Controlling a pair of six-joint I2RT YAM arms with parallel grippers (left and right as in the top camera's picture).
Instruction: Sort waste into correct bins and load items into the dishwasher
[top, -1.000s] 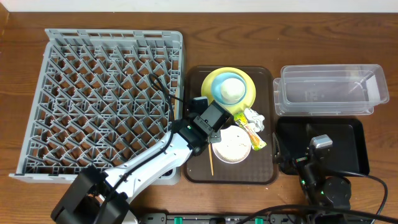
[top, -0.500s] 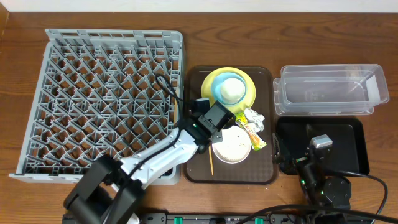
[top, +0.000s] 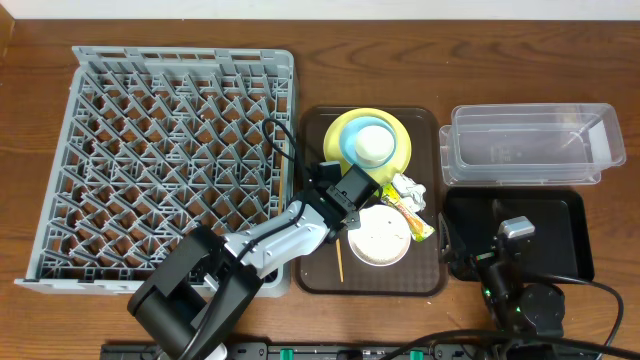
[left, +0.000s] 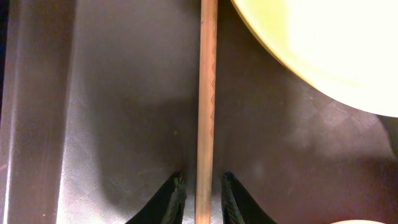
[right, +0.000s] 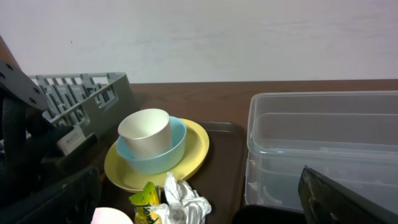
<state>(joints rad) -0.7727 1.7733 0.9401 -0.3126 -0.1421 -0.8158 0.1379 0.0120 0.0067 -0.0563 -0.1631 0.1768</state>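
**A:** Logging the wooden chopstick (left: 207, 93) first. It is lying flat on the brown tray (left: 112, 112) and running straight away from the left wrist camera. Thin, pale tan, matte, faint nicks along one edge.

**B:** And the left hand (left: 203, 202)?

**A:** Its two dark fingers (left: 175, 200) are straddling the stick, only narrowly parted. A sliver of tray is showing on each side, so they are not pinching it as far as this view is telling.

**B:** Overhead, the stick's free end is poking out below that hand, just beside the white bowl (top: 378, 235) and near the tray's left edge.

**A:** The tray floor is looking finely pebbled and semi-glossy, and it is catching glare. The smooth, curved rim of the yellow plate (left: 323, 50) is crowding the upper right.

**B:** On that plate a light blue bowl (right: 177, 146) is sitting, with a small white cup (right: 145, 134) standing upright inside it. In front, crumpled white paper (right: 183, 199) is touching the yellow-green and orange snack wrapper (right: 146, 208).

**A:** The grey dish rack (top: 170, 165) is lying left of the tray on the wooden surface (top: 370, 60). Square, hard plastic, a grid of upright pegs.

**B:** On the right are the clear tub (top: 530, 145), with see-through walls and rounded corners, and the shallow black tray (top: 545, 215) just below it. The right hand (right: 199, 186) is hovering over the black tray with its fingers spread wide, one at each lower corner of its own view.
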